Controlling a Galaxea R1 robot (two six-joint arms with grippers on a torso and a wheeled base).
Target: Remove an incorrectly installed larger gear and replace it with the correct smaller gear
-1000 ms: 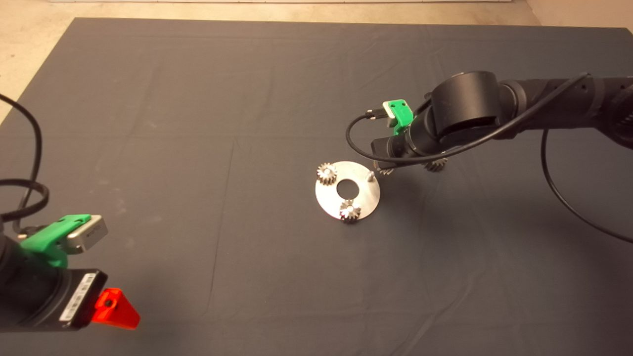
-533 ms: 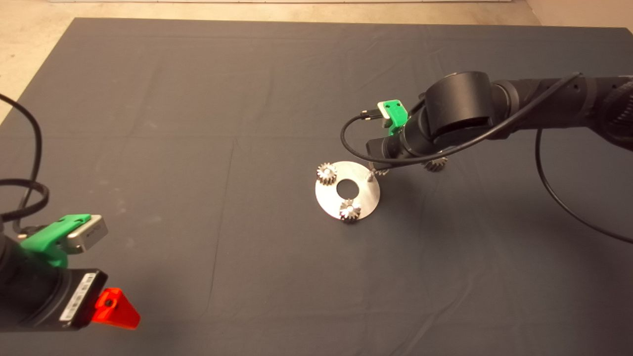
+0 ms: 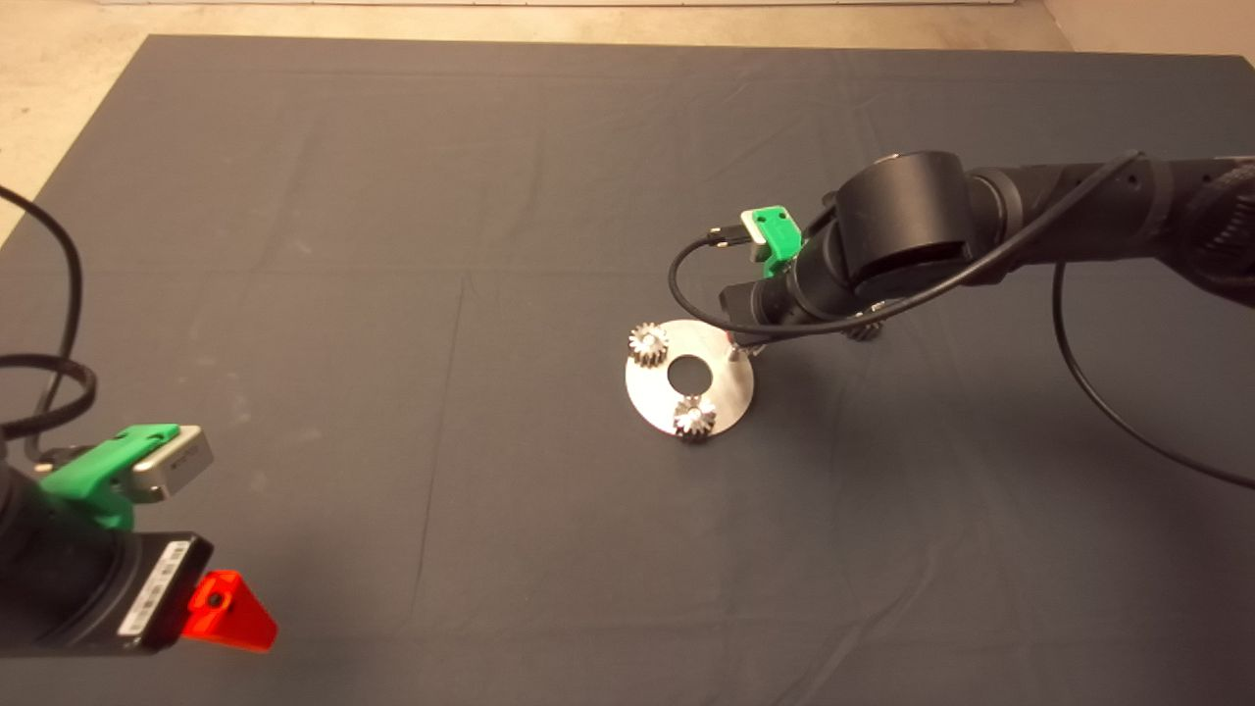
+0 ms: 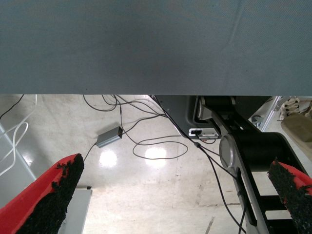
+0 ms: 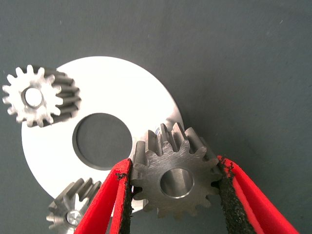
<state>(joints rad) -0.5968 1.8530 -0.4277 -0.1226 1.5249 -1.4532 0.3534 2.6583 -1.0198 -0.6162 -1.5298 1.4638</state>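
No writing, number or brand can be read anywhere. The white label (image 3: 147,600) on the body of the left gripper (image 3: 231,613), just behind its red fingers, carries print too small to read.

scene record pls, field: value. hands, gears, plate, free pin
right hand: shut on the smaller gear, held over the plate's edge
left hand: parked at the mat's lower left, open, holding nothing
plate: round silver disc with a central hole, flat on the mat
installed gears: two small ones seated on pins, and
free pin: bare, under the right wrist; held gear not yet seated on it
larger gear: on the mat to the right of the plate, mostly hidden by the right arm
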